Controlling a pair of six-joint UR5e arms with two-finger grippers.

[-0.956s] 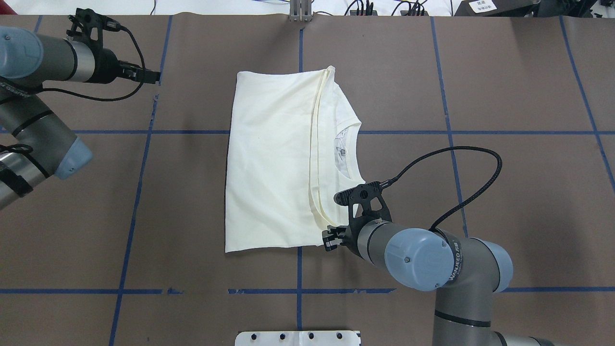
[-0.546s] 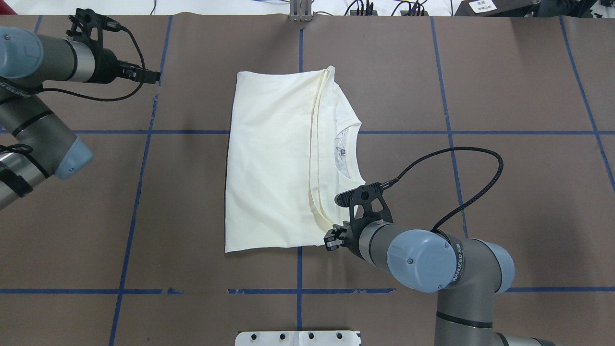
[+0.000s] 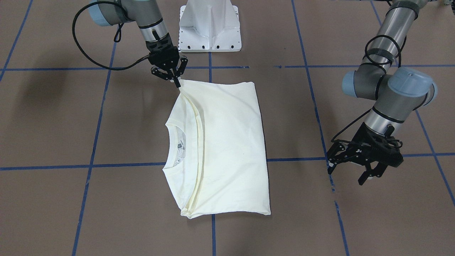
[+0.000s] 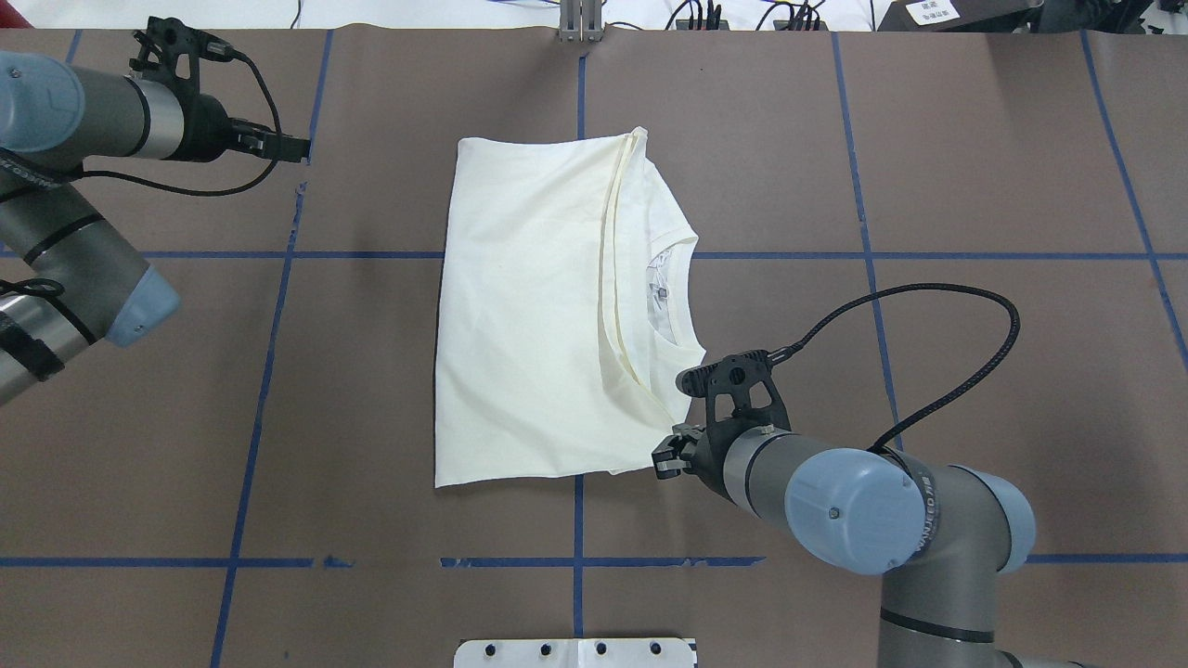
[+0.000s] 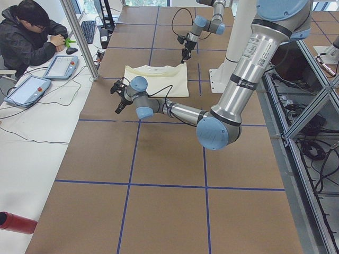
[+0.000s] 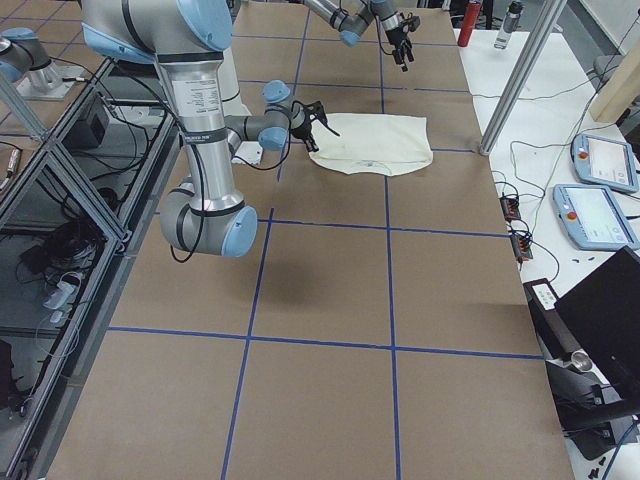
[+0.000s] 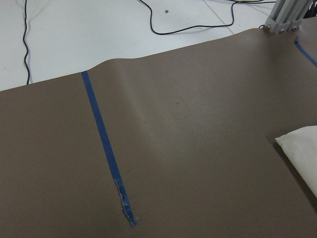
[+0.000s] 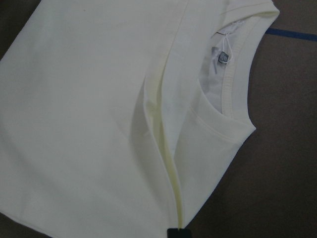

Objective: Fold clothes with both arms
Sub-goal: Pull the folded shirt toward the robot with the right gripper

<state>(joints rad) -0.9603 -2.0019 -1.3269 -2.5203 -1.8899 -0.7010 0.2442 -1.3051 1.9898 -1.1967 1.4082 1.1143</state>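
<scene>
The cream shirt [image 4: 529, 315] lies folded on the brown table, plain side up, with the ribbed neck [image 4: 682, 297] showing on its right; the print is hidden. It also shows in the front view [image 3: 227, 142] and fills the right wrist view [image 8: 99, 99]. My right gripper [image 4: 661, 459] is shut on the shirt's near right corner, low at the table, and the fabric is drawn taut toward it [image 3: 176, 82]. My left gripper [image 3: 345, 176] is open and empty, above bare table well left of the shirt [image 4: 299, 147]. The left wrist view shows only one shirt corner [image 7: 302, 148].
The white pedestal base [image 3: 209, 25] stands at the near table edge behind the shirt. Blue tape lines [image 4: 269, 371] grid the brown table. An aluminium post [image 4: 580, 23] stands at the far edge. An operator [image 5: 32, 32] sits past the far side with pendants [image 5: 61, 66].
My right gripper has moved slightly to the right and closed on the shirt's near right corner. The left arm has not moved.
</scene>
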